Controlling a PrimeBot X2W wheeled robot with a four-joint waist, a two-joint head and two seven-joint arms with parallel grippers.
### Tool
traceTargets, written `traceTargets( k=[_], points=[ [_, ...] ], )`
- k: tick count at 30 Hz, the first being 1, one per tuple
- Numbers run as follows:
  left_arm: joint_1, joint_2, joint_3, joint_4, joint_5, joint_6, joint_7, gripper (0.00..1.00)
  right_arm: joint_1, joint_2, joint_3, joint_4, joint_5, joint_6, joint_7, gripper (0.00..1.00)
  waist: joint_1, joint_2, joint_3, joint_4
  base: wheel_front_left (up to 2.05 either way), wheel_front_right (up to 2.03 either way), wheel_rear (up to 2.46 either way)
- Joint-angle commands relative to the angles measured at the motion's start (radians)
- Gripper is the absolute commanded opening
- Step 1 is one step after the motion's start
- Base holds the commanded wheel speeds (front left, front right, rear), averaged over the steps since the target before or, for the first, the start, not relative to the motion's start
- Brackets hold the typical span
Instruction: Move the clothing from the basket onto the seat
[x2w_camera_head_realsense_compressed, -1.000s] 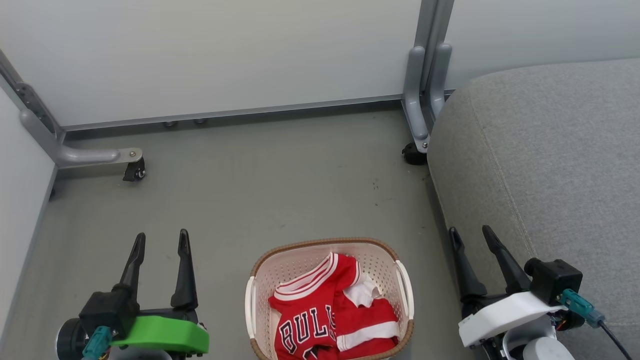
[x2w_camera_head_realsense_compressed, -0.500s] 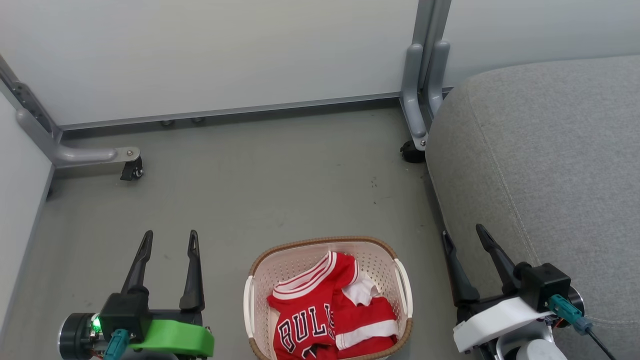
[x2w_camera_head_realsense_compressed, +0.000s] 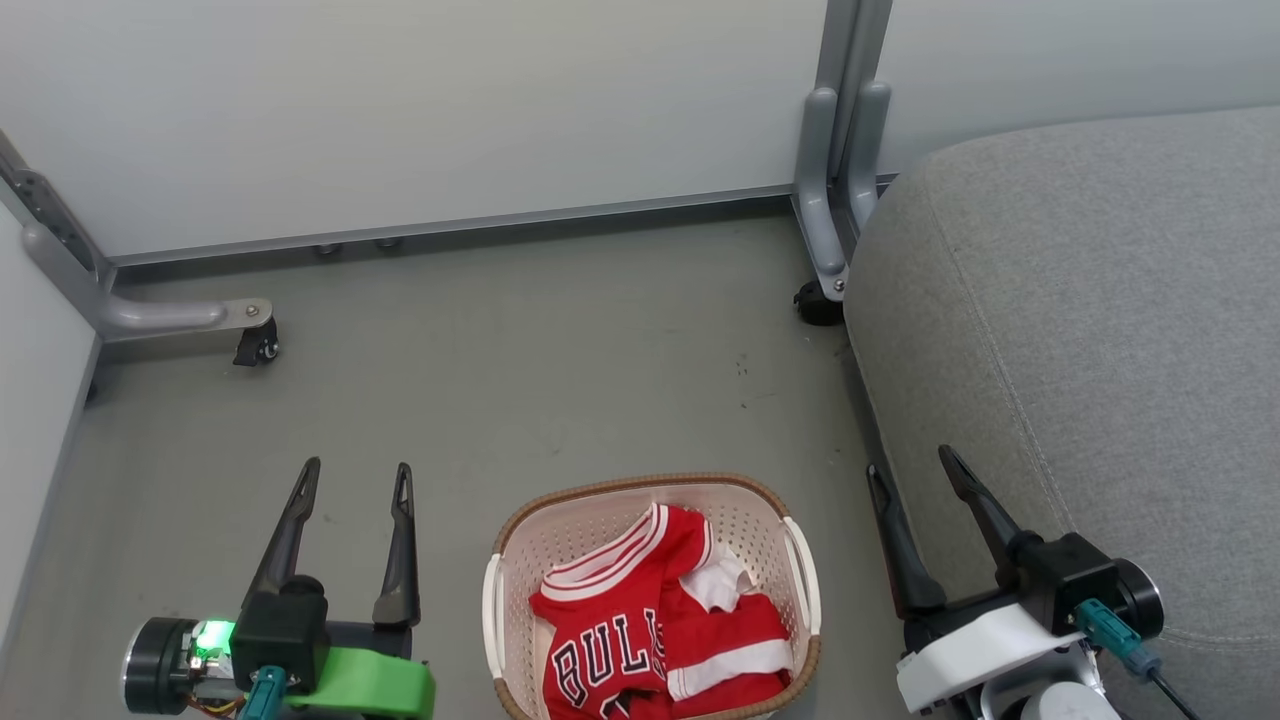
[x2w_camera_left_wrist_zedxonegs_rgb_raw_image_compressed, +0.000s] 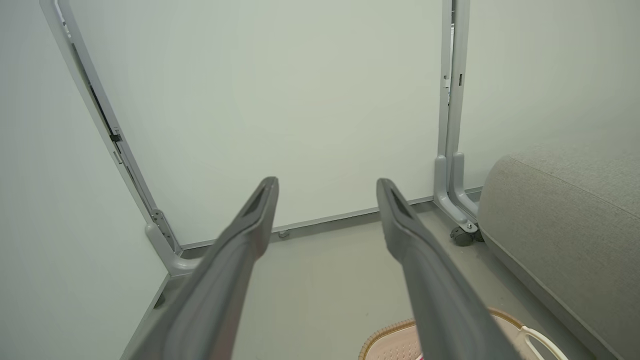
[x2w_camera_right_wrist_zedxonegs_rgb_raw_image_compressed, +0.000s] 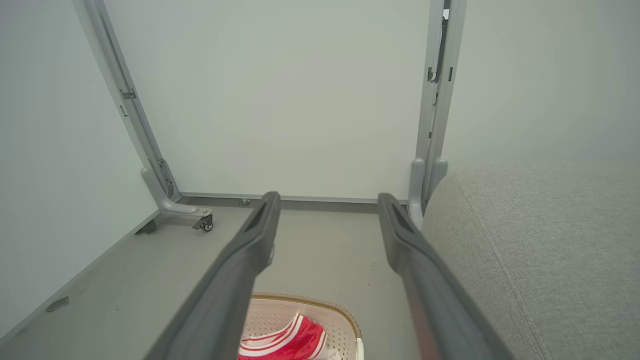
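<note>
**Both claws released and empty on either side of a basket of red clothing**

You are looking down at a grey floor (x2w_camera_head_realsense_compressed: 560, 380) enclosed by pale partition panels (x2w_camera_head_realsense_compressed: 450, 110). The basket (x2w_camera_head_realsense_compressed: 640, 484), cream plastic with a brown rim, stands on the floor at the bottom centre, between your two arms. That position probably puts it within reach of either arm.

The clothing (x2w_camera_head_realsense_compressed: 650, 630) lies crumpled inside the basket, and none of it is on the seat yet. The jersey (x2w_camera_head_realsense_compressed: 600, 655) is on the left with its dark "BULLS" lettering facing up. The shorts (x2w_camera_head_realsense_compressed: 745, 655), marked by a white band, are bunched against it on the right.

Your left claw (x2w_camera_head_realsense_compressed: 358, 465) is at the lower left above bare floor. Its two dark fingers are spread wide, point away from you and hold nothing. Your right claw (x2w_camera_head_realsense_compressed: 910, 461) is at the lower right, equally released and empty, close to the rounded edge of the seat (x2w_camera_head_realsense_compressed: 1090, 320).

The seat is a large grey cushion along the right side, much bigger than the basket. Because it is on that side, the right arm looks to have the shorter carry.

The wide-open fingers suggest you are ready for a first reach down into the basket. The fabric is loose, so aim for a raised fold, and watch that the light basket does not lift with the garment.
</note>
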Motion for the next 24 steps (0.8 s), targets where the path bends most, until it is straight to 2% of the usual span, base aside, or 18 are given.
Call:
traceTargets(
  k=[1,19,24],
  points=[
    [0.015,0.004,0.000,-0.002,0.003,-0.004,-0.001,1.00,0.007,0.000,0.000,-0.004,-0.004,0.000,-0.004,1.00,0.0000,-0.0001,0.000,0.000,0.00,0.00,0.00],
    [0.020,-0.005,-0.013,0.019,0.003,-0.015,-0.001,1.00,0.014,-0.004,0.002,-0.006,0.006,0.000,-0.004,1.00,0.0000,-0.0001,-0.008,0.000,0.00,0.00,0.00],
    [0.020,-0.009,-0.028,0.041,-0.002,-0.023,-0.001,1.00,0.022,-0.001,-0.026,0.013,0.010,0.000,-0.004,1.00,0.0000,-0.0001,0.004,-0.004,0.00,0.00,0.00]
  ],
)
